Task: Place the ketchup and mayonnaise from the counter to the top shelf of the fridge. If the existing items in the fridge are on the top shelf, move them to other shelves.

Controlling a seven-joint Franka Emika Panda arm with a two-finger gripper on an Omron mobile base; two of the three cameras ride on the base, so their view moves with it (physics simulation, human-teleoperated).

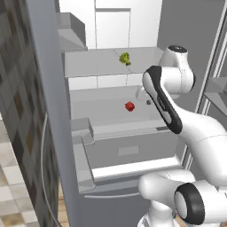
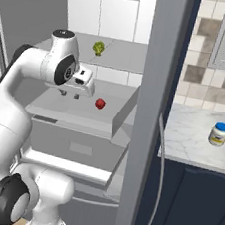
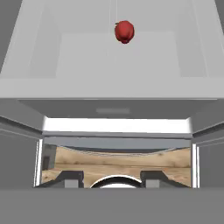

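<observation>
Grey fridge (image 1: pixel 133 146) interior fills my left base view: a broccoli floret (image 1: pixel 125 58) on the top shelf (image 1: pixel 88 62), a red bell pepper one shelf lower. From my right base view, the gripper (image 2: pixel 69 94) hangs over that lower shelf, left of the pepper; mayonnaise (image 2: pixel 219 134) sits on the counter (image 2: pixel 191 140), far right. My hand view shows the pepper ahead; the jaws are open and empty.

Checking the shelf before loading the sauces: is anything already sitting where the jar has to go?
Yes. A small yellow-green floret sits on the highest light-grey shelf, toward its middle. A small red bell pepper lies one shelf lower, so it is not in the way.
</observation>
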